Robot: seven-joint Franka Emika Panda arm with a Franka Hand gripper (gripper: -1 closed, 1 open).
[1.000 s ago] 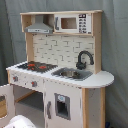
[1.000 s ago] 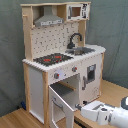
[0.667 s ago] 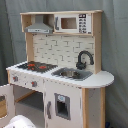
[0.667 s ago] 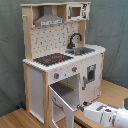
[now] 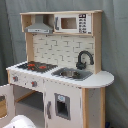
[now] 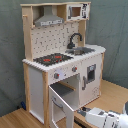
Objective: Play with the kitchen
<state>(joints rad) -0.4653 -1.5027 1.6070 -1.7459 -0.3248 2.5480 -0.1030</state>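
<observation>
Kitchen (image 6: pixel 62 60) upright, oven door (image 6: pixel 64 102) swung open; gripper (image 6: pixel 82 112) beside door, fingers open.

The kitchen (image 6: pixel 65 60) stands upright, oven door (image 6: pixel 64 102) swung open.

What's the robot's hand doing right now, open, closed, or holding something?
Hand: low beside the kitchen's open oven door; fingers open.
</observation>
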